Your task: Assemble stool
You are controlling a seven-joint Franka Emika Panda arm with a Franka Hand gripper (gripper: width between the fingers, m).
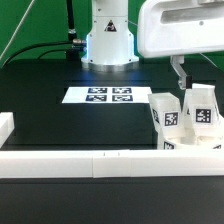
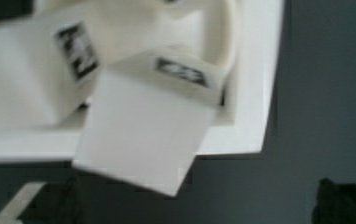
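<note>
Stool parts crowd the corner formed by the white border rail (image 1: 95, 162) at the exterior view's right. Two chunky white legs stand there on end, long axes upright: one leg (image 1: 165, 117) nearer the marker board (image 1: 98, 96), the other leg (image 1: 203, 112) farther from the marker board, at the exterior view's right. Both show black-and-white tags on the faces turned toward the camera. Low white shapes in front of and below them, against the rail, may be the seat or a third leg; the frames do not settle which.

In the wrist view a leg (image 2: 143, 140) fills the middle, its long axis running slantwise through the frame, a tag near its upper end, with more white parts (image 2: 42, 75) touching it behind.

Above the legs hangs the gripper (image 1: 180, 80), partly hidden by the white arm housing (image 1: 180, 28); a dark finger reaches down between the two legs' tops. In the wrist view its fingertips (image 2: 26, 205) show as dark shapes set wide apart, nothing between them.

The marker board lies flat on the black table (image 1: 40, 90), well apart from the legs, in front of the robot base (image 1: 107, 40).
</note>
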